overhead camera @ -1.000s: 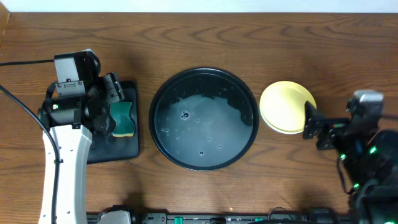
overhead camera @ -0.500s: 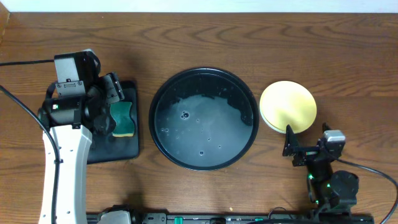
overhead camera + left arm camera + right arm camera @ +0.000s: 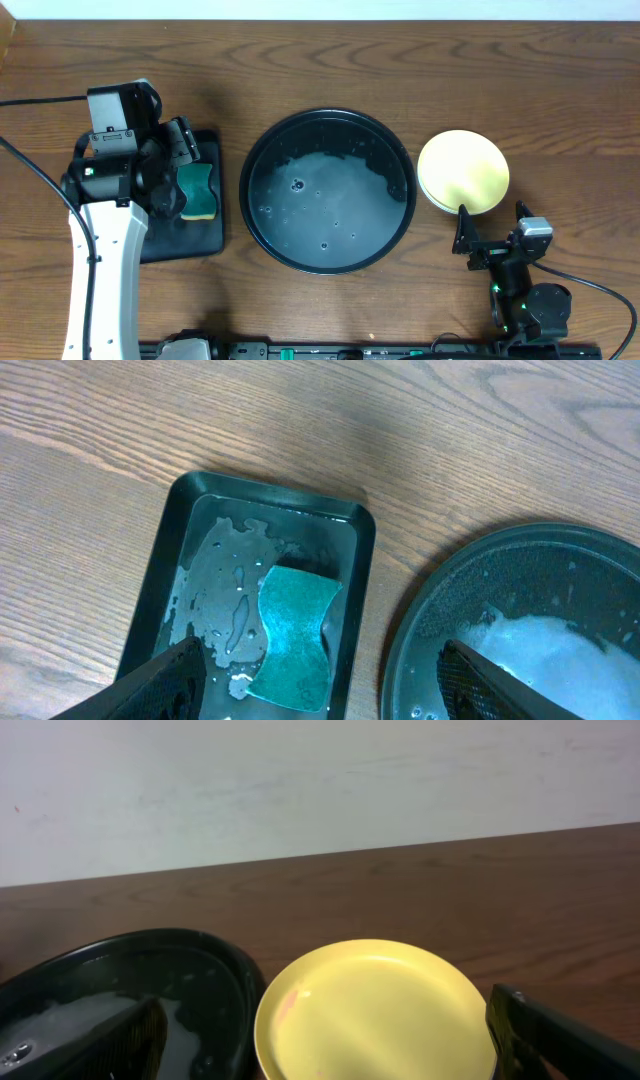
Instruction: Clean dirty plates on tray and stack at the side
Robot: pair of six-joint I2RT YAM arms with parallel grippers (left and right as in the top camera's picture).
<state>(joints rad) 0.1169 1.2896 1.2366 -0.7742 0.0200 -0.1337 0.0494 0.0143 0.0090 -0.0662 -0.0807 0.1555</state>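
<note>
The pale yellow plate [image 3: 463,172] lies on the table right of the round black tray [image 3: 250,160], on top of a stack; a pale rim shows under its left edge. The mint-green plates are otherwise hidden. The tray holds only soapy water. My right gripper [image 3: 490,232] is open and empty, just in front of the yellow plate [image 3: 375,1010], with the tray [image 3: 200,945] to its left. My left gripper [image 3: 185,172] is open and empty above the sponge. The right wrist view shows the right fingers [image 3: 335,1055] spread wide.
A small black rectangular tray [image 3: 205,240] left of the round tray holds a green sponge [image 3: 198,190] in a little water. In the left wrist view the sponge [image 3: 295,630] lies between the open fingers [image 3: 320,690], with the round tray's rim [image 3: 420,590] at right.
My right arm has drawn back from the yellow plate toward the table's front edge and dropped lower. The plate stays on the stack. The left arm has not moved.
</note>
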